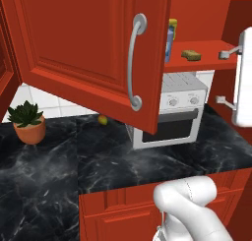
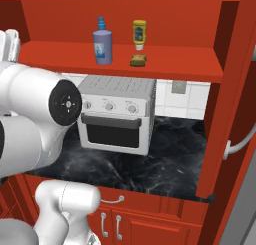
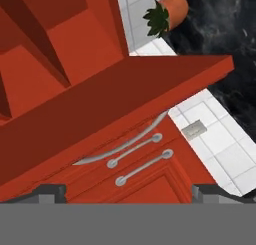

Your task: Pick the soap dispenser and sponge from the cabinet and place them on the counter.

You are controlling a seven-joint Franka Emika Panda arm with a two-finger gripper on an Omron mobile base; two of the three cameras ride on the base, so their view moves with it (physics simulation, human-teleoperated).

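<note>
The red cabinet (image 2: 200, 19) stands open. On its shelf (image 2: 60, 54) the lavender soap dispenser (image 2: 102, 46) with a blue pump stands upright, and the small tan sponge (image 2: 138, 60) lies to its right. In the left base view the sponge (image 1: 190, 54) lies on the shelf, and the open cabinet door (image 1: 74, 43) hides most of the bottles. The black veined counter (image 2: 165, 164) runs below. My gripper (image 3: 129, 193) is open with nothing between its fingertips (image 3: 50, 193); it faces a red door edge and silver handles, away from the shelf.
A yellow squeeze bottle (image 2: 139, 35) stands behind the sponge. A white toaster oven (image 2: 117, 114) sits on the counter under the shelf. A potted plant (image 1: 28, 122) and a small yellow fruit (image 1: 102, 119) are at the left. The right door (image 2: 240, 114) hangs open.
</note>
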